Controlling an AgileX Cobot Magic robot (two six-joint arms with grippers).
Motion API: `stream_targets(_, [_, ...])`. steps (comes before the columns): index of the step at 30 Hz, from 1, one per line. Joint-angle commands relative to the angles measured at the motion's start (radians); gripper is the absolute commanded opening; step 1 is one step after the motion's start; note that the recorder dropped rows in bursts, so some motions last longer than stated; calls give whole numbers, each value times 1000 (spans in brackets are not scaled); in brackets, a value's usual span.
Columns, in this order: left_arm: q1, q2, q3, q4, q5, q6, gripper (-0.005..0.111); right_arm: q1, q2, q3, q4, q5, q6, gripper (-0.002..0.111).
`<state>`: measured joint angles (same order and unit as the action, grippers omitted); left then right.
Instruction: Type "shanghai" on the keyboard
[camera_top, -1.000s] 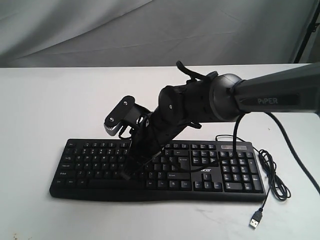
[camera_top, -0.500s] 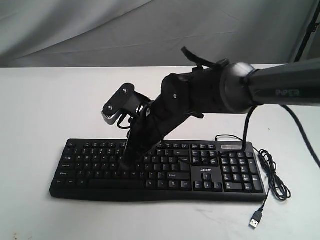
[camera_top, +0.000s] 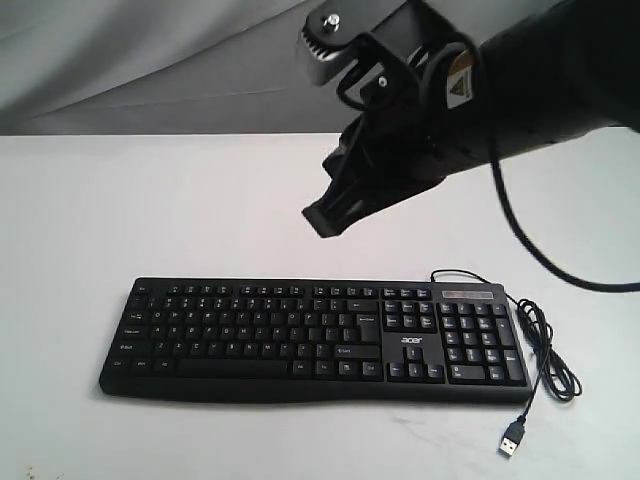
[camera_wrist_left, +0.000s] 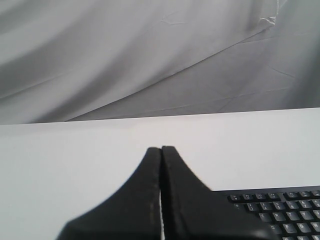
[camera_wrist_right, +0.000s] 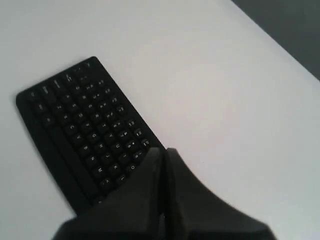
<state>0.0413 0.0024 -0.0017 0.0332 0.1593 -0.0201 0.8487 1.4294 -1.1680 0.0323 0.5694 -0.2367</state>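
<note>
The long black keyboard (camera_top: 300, 340) with white-lettered keys lies flat on the white table, number pad and acer logo toward the right. My right gripper (camera_top: 322, 222) hangs shut and empty well above the keyboard's middle, touching no key. The right wrist view looks down past the shut fingertips (camera_wrist_right: 164, 151) onto the letter keys (camera_wrist_right: 80, 125) far below. My left gripper (camera_wrist_left: 161, 148) is shut on nothing, high over bare table, with one keyboard corner (camera_wrist_left: 280, 210) beside it. The exterior view does not show the left arm.
The keyboard's black cable (camera_top: 545, 350) coils on the table off its right end and ends in a loose USB plug (camera_top: 513, 438) near the front edge. A grey cloth backdrop (camera_top: 150, 70) hangs behind the table.
My right gripper has lifted off the middle letter keys and risen up and rightward, high above the keyboard. The keyboard has stayed put.
</note>
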Motion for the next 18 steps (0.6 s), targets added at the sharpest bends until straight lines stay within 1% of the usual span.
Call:
stream_targets(1, [-6, -2, 2, 0, -6, -3, 0, -2, -48, 8, 7, 8, 10, 0])
stream_targets(3, [-6, -2, 2, 0, -6, -3, 0, -2, -51, 8, 7, 6, 10, 0])
stream_targets(6, [-6, -2, 2, 0, -6, -3, 0, -2, -55, 3, -52, -56, -2, 0])
stream_targets(9, [-6, -2, 2, 0, -6, -3, 0, -4, -55, 3, -51, -90, 0, 0])
stream_targets(12, [-6, -2, 2, 0, -6, -3, 0, -28, -55, 3, -51, -134, 30, 0])
stream_targets(15, [-6, -2, 2, 0, -6, -3, 0, -81, -63, 3, -48, -154, 34, 0])
stream_targets(18, [-6, -2, 2, 0, -6, -3, 0, -154, -73, 17, -48, -215, 35, 0])
